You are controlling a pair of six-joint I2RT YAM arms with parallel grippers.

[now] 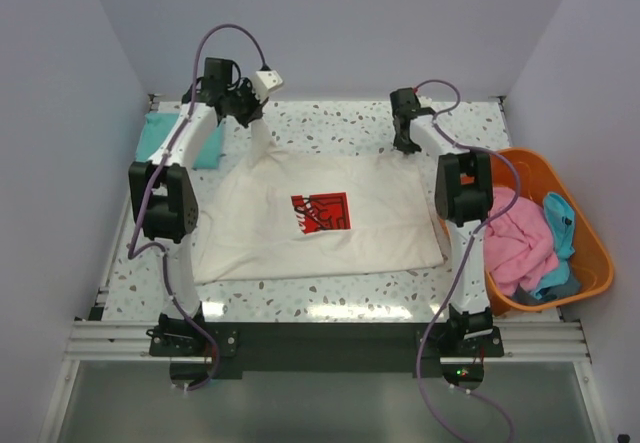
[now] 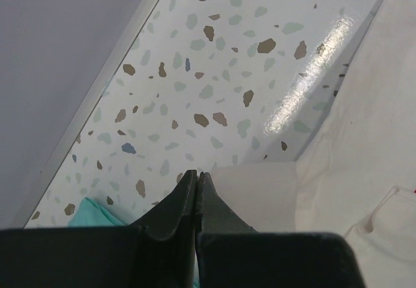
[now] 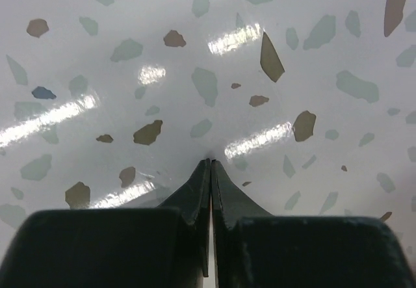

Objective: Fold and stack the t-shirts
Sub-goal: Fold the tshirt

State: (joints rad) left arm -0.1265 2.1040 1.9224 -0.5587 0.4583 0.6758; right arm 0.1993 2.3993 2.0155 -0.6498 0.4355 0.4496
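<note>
Cream t-shirt (image 1: 320,243) lies mostly flat; the left jaws hold one shoulder up and the right jaws sit low at its far edge, so we should grip both shoulders evenly.

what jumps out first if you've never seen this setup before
The big cream t-shirt spread across the middle of the speckled table, its red square print facing up. Next, the orange basket at the right edge, heaped with a pink shirt and blue ones. Both arms reach toward the far side, left tool and right tool shut.
</note>
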